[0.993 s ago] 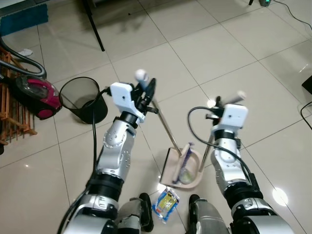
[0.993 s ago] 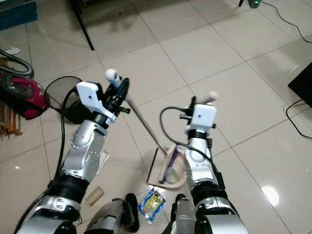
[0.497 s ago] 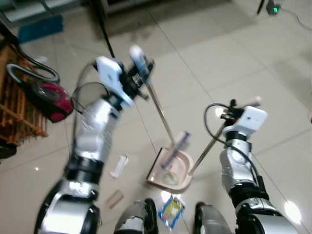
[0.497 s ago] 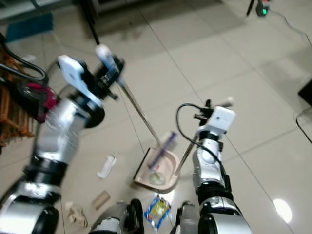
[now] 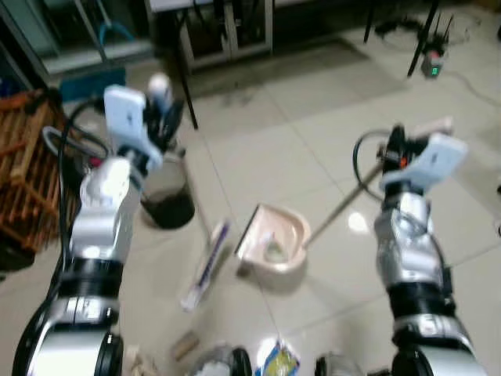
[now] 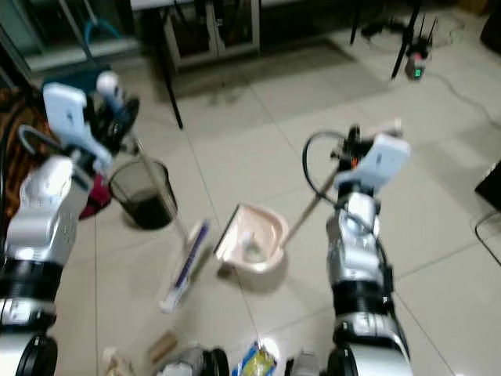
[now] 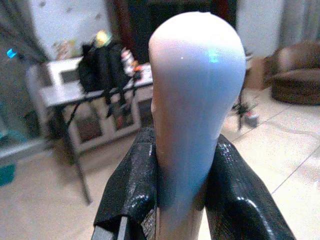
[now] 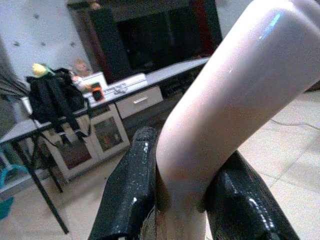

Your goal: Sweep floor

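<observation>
Left claw (image 7: pixel 182 200) squeezes broom (image 5: pixel 205 265) handle top. Right claw (image 8: pixel 182 200) squeezes dustpan (image 5: pixel 272 239) handle. Dustpan lifted, beside broom head. Black bin (image 5: pixel 164 196) near.

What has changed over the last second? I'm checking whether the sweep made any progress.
The broom head has come out of the dustpan and now hangs above the tiles to its left. The view has tilted up, so other shifts are mostly camera motion. Unchanged: the left gripper stays shut on the broom handle, the right gripper on the dustpan handle; debris still sits in the pan.
</observation>
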`<state>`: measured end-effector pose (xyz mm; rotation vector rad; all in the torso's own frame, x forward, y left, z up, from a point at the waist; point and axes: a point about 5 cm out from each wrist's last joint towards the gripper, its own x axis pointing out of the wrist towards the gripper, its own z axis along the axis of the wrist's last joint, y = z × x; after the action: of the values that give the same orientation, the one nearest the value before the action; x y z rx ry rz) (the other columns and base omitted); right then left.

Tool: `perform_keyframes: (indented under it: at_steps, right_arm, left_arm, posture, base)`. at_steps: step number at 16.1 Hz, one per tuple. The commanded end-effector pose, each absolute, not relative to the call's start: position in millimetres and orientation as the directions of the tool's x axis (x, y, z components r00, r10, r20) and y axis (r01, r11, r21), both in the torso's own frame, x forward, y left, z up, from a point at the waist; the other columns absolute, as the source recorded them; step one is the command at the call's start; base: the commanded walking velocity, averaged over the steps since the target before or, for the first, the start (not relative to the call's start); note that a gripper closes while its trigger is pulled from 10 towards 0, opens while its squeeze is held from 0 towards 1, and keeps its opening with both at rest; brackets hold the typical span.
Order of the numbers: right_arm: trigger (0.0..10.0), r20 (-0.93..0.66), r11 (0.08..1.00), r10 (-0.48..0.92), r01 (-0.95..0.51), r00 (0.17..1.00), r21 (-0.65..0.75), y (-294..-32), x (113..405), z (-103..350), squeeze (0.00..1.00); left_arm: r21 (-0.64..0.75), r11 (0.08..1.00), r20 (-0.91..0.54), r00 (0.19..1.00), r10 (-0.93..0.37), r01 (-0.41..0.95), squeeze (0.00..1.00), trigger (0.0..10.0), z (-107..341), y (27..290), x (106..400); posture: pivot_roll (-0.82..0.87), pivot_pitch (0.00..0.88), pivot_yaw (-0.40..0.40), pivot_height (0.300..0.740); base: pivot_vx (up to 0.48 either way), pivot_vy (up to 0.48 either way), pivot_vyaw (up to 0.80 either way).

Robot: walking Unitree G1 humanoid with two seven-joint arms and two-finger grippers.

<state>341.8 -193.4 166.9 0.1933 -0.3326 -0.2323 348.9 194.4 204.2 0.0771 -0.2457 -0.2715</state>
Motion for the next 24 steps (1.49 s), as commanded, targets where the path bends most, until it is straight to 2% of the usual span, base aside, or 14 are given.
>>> perform_keyframes:
  at_steps: [1, 5, 9, 13, 18, 24]
  right_arm:
    - [10.0, 0.272, 0.97, -0.223, 0.186, 0.936, 0.156, -190, 348, 183, 0.0]
    - [10.0, 0.273, 0.985, -0.168, 0.151, 0.947, 0.082, -184, 344, 213, 0.0]
    - [10.0, 0.259, 0.971, -0.22, 0.186, 0.941, 0.148, -190, 333, 232, 0.0]
    - [10.0, 0.21, 0.952, -0.268, 0.225, 0.94, 0.206, -195, 327, 231, 0.0]
    - [10.0, 0.18, 0.937, -0.286, 0.236, 0.941, 0.258, -197, 328, 234, 0.0]
    - [10.0, 0.187, 0.938, -0.283, 0.23, 0.941, 0.259, -198, 332, 238, 0.0]
  left_arm:
    - [0.164, 0.97, 0.252, 0.943, -0.217, 0.179, 0.0, 10.0, 214, 203, 345]
    - [0.201, 0.976, 0.209, 0.969, -0.132, 0.089, 0.0, 10.0, 186, 209, 325]
    - [0.221, 0.97, 0.191, 0.971, -0.143, 0.099, 0.0, 10.0, 172, 183, 314]
    - [0.224, 0.966, 0.197, 0.965, -0.171, 0.126, 0.0, 10.0, 172, 172, 309]
    - [0.23, 0.97, 0.198, 0.972, -0.126, 0.079, 0.0, 10.0, 174, 184, 306]
    - [0.226, 0.972, 0.2, 0.973, -0.116, 0.07, 0.0, 10.0, 172, 183, 306]
  posture:
    - [-0.07, 0.0, 0.096, 0.74]
    - [-0.09, 0.0, 0.084, 0.74]
    - [-0.12, 0.028, 0.079, 0.74]
    - [-0.11, 0.055, 0.075, 0.74]
    - [-0.09, 0.044, 0.072, 0.74]
    - [-0.08, 0.025, 0.064, 0.74]
  base:
    - [0.0, 0.0, 0.0]
    - [0.0, 0.0, 0.0]
    - [0.064, 0.0, 0.0]
    - [0.328, 0.0, 0.0]
    - [0.401, 0.0, 0.0]
    - [0.458, 0.0, 0.0]
